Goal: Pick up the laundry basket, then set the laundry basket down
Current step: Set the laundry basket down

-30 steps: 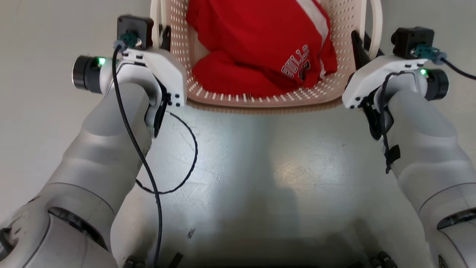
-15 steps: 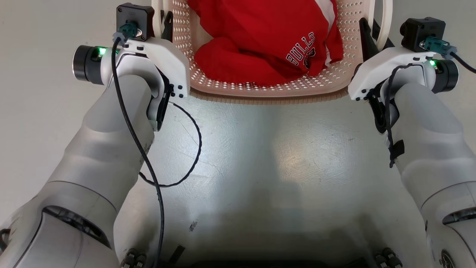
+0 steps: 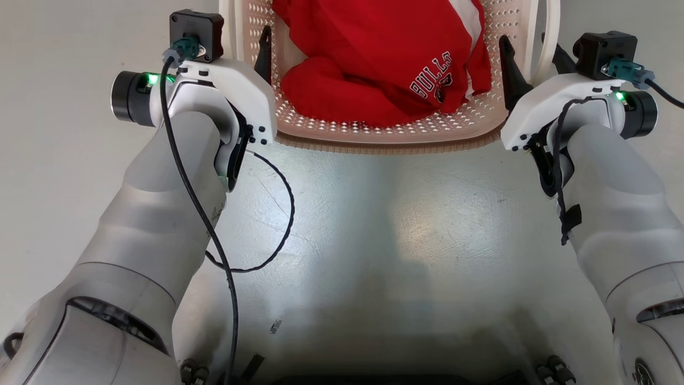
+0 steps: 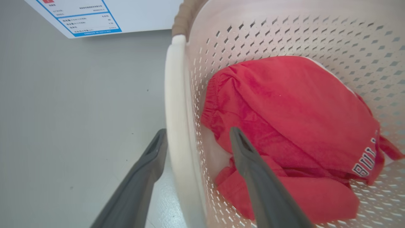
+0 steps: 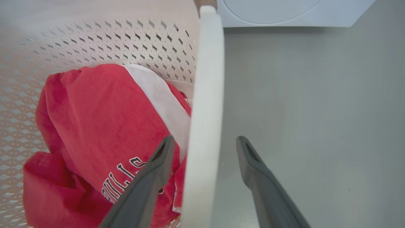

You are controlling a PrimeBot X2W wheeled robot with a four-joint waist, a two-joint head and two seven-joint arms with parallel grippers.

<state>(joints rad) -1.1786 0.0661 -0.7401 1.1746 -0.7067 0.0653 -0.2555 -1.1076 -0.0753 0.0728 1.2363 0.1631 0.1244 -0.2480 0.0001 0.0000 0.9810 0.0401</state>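
While the laundry basket [image 3: 385, 136] stands ahead between both arms, red clothes [image 3: 374, 53] inside | left gripper [image 4: 197, 131]: fingers apart, straddling the left handle [image 4: 175, 95], untouched | right gripper [image 5: 205, 139]: fingers apart, straddling the right handle [image 5: 207, 63]

Grey floor [image 3: 406, 224] — laundry basket [image 3: 385, 143] on it

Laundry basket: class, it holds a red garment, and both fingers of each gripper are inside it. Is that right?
No. The left gripper and right gripper each straddle a white handle: one finger inside the laundry basket, one outside, as both wrist views show. The red garment is right.
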